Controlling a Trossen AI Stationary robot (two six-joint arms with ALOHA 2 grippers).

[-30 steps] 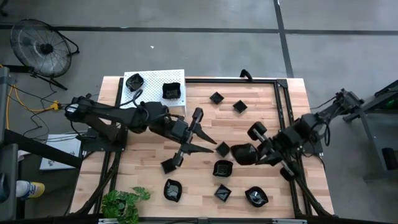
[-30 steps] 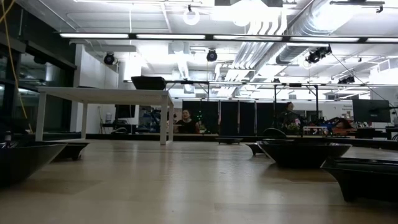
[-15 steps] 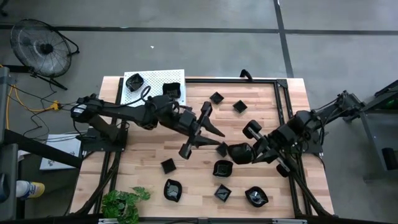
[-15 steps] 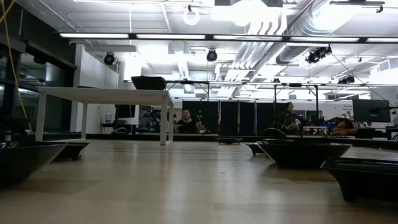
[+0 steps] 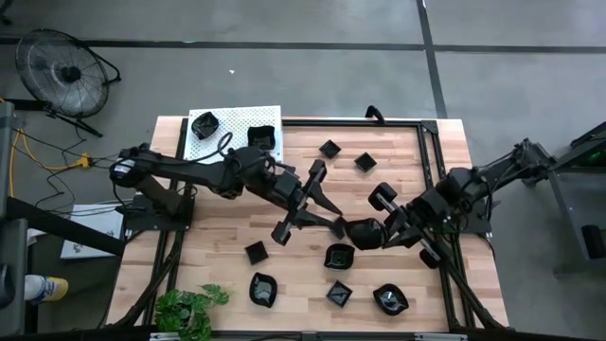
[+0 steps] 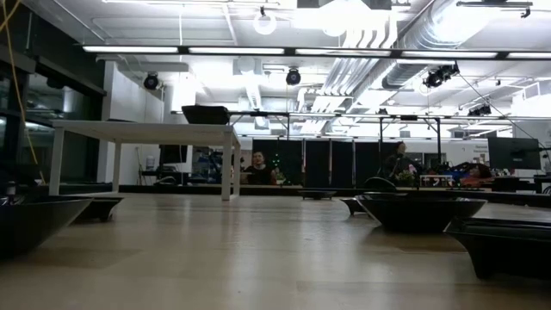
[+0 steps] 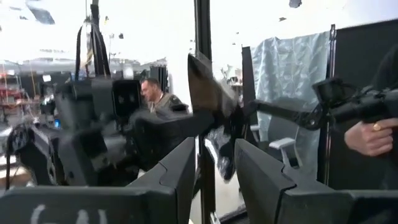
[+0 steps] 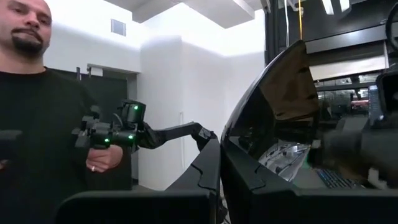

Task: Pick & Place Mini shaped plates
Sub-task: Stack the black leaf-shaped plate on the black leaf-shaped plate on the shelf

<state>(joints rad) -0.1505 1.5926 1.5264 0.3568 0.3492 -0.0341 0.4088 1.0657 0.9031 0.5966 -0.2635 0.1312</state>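
1. Mini shaped plate in play: glossy black, held off the table at mid-board by the R gripper. Its fingers are clamped tight on the rim, and in the R wrist view the dish stands edge-up.
2. L gripper is just beside that plate, facing the R one. Its fingers are partway apart w/ nothing pinched; the plate's edge sits just past its tips.
3. Looks like a hand-over, R to L. To do it well: ease L in until the rim is well between the pads, square to the edge, then close L fully before R lets go. Glossy rim prob. slippery, so a corner-only pinch could let the dish swing or drop.
4. Other plates lie loose on the table: one right under the hand-over, more nearer the front edge, two toward the back. Keep the carry path above them.
5. White perforated shelf at the far L corner already has two plates; likely drop spot.
6. Beyond the table, a person stands holding a handheld controller.
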